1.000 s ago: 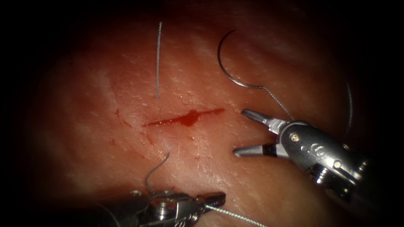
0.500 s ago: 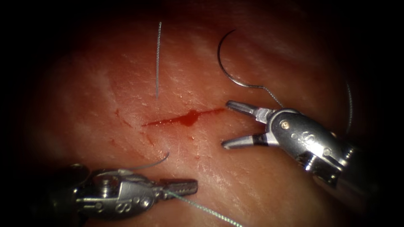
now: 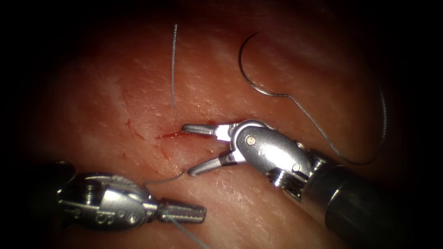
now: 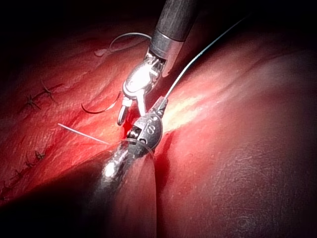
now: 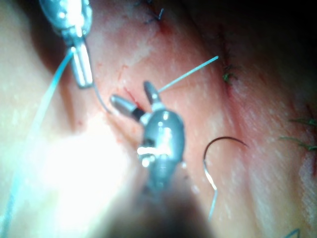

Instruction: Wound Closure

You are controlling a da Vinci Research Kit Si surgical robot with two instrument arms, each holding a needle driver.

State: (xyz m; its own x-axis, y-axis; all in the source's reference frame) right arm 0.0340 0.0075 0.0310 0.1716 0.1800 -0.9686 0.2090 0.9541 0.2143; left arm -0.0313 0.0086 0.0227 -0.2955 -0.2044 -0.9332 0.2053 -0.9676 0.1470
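Tissue (image 3: 277,216), cut (image 3: 168,135) half under right tool (image 3: 194,148)

Light pools mid-frame on the tissue (image 3: 277,216), edges fall black; glare glints off the right tool (image 3: 196,150).

left pincer (image 4: 159,105) gripping thread (image 4: 198,58), needle (image 4: 99,106) loose

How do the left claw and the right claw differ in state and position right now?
The left claw is shut on the thread, below the cut; the right claw is open and holds nothing, its upper jaw over the cut. Neither holds the needle, which lies free on the tissue, upper right.
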